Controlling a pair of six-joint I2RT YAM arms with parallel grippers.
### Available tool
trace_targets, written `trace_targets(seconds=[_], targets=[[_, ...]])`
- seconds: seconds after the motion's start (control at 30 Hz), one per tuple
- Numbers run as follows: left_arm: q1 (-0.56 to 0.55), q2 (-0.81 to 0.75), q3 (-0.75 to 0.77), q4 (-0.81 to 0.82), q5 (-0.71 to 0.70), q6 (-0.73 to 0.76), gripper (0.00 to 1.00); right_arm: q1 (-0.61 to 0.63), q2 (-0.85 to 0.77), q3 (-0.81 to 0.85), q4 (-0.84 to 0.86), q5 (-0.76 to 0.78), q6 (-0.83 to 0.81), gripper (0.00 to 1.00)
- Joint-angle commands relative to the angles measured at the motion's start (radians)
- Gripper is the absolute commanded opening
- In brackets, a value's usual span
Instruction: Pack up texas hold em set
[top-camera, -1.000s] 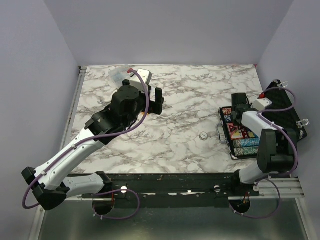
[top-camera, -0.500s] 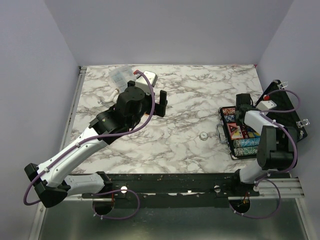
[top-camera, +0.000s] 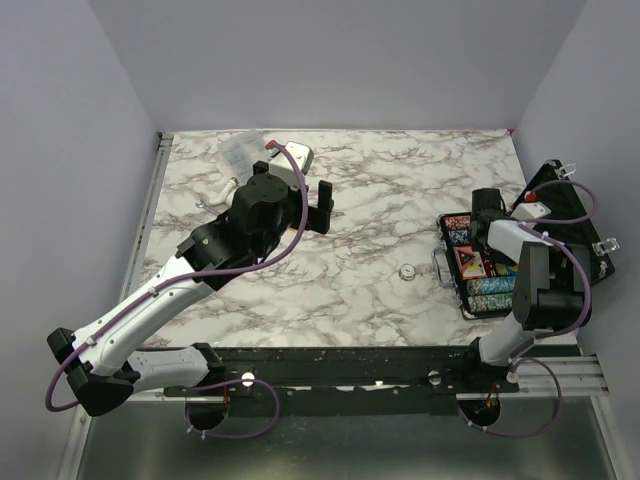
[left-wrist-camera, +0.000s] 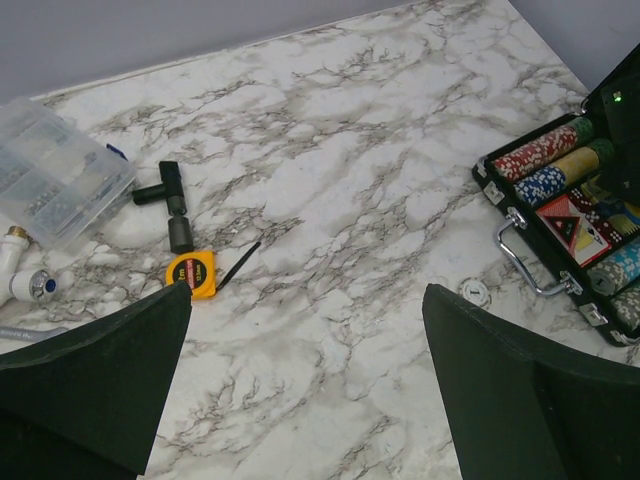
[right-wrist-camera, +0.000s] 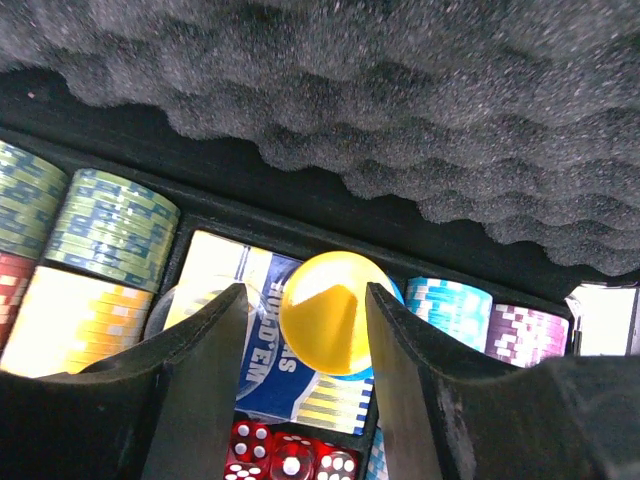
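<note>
Inside open black hard briefcase (right-wrist-camera: 120, 130) at table (left-wrist-camera: 350, 200) right edge, right gripper (right-wrist-camera: 305, 300) jaws spread loosely around round yellow plastic disc (right-wrist-camera: 330, 320), gap on one side. Left gripper (left-wrist-camera: 305, 295) jaws wide apart, empty, above table.

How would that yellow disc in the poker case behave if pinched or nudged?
The yellow disc looks glossy, so it may slip from a pinch. Being round, it would probably roll if stood on edge. It seems to be rigid plastic, likely light.

The marble table (top-camera: 380, 200) carries 1 open black briefcase (left-wrist-camera: 612, 125) at its right edge, 1 white disc (left-wrist-camera: 473, 291) beside its handle, and far left an orange tape measure (left-wrist-camera: 192, 273), black T-piece (left-wrist-camera: 172, 200) and clear compartment box (left-wrist-camera: 55, 170).
</note>
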Motion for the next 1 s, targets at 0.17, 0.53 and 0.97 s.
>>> trace_targets(seconds=[0.17,0.53,0.97], targets=[[-0.008,-0.024,0.029,-0.006,-0.028,0.009,0.98,-0.011,0.053,0.031,-0.146,0.084,0.136,0.49],[-0.018,-0.044,0.03,-0.008,-0.031,0.012,0.98,-0.012,-0.039,-0.004,-0.138,0.06,0.12,0.48],[-0.022,-0.045,0.032,-0.007,-0.042,0.024,0.99,-0.002,-0.321,-0.045,0.027,-0.253,-0.109,0.6]])
